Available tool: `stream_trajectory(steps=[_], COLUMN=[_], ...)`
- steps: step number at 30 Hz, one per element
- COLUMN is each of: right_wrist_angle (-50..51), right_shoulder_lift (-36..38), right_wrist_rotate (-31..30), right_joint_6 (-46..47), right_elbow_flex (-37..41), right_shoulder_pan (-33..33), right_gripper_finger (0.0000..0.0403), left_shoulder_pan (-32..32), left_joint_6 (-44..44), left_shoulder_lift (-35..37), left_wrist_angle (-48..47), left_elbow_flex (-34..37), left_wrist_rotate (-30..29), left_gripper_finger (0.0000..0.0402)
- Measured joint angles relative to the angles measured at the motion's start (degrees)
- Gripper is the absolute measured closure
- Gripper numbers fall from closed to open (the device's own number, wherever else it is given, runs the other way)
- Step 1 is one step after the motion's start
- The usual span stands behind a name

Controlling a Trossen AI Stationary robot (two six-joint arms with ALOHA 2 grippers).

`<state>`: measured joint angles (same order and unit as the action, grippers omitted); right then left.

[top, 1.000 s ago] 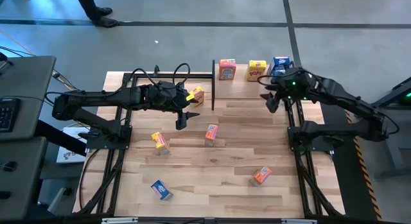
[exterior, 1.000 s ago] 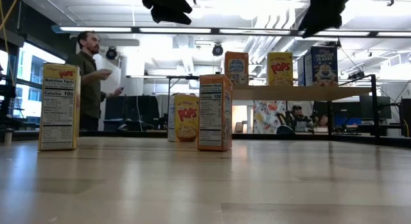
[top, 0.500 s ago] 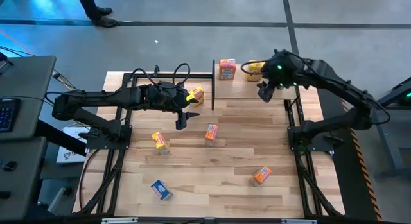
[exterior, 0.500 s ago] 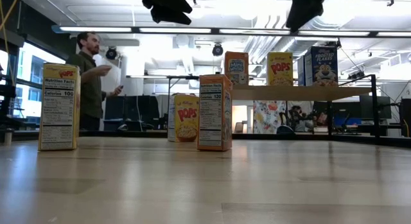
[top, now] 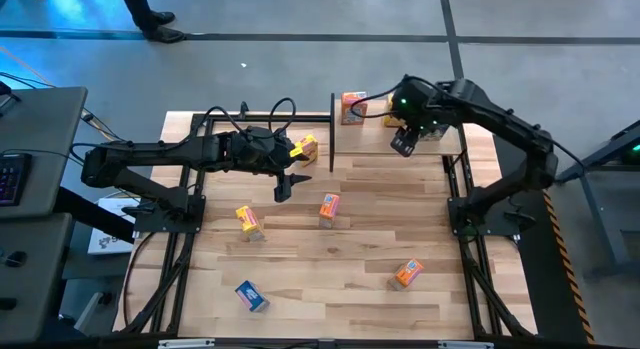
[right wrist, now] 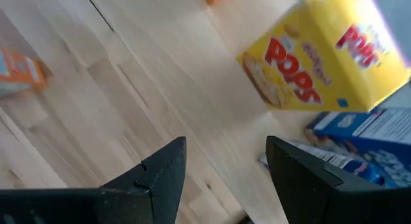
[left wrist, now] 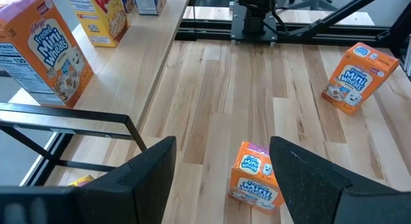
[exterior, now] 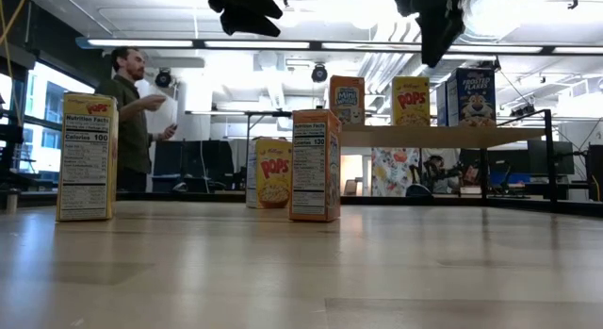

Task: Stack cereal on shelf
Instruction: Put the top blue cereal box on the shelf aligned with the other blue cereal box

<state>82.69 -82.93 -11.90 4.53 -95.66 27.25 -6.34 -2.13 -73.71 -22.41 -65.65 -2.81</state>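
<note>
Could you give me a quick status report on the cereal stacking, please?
Left gripper open, empty, over table. Right gripper open, empty, at shelf. Four boxes on shelf. Nothing in the way.

Left arm stretches in from its side, reaching toward the table's middle, wrist bent down, left gripper (top: 284, 188) hanging above the boards with its fingers (left wrist: 151, 176) spread and nothing between them. Right arm arches high from its base toward the far edge, right gripper (top: 402, 145) tipped downward, fingers (right wrist: 164, 172) apart and, as far as the blurred wrist view shows, empty.
</note>
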Motion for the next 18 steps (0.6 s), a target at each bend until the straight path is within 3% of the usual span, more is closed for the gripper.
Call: stream_trajectory(steps=[18], right_wrist_angle=[6.6], right_shoulder_lift=[-6.91], right_wrist_rotate=[-4.61], right_joint_6=[1.03], right_elbow_flex=[0.0], right_shoulder_pan=[2.14], right_gripper_finger=[0.0197], left_shoulder_pan=[-0.01], left_joint_6=[-0.02], left_shoulder_lift=[0.0], left_wrist_angle=[0.0], left_elbow_flex=[0.0], left_wrist_rotate=[0.0], left_gripper_finger=[0.016])
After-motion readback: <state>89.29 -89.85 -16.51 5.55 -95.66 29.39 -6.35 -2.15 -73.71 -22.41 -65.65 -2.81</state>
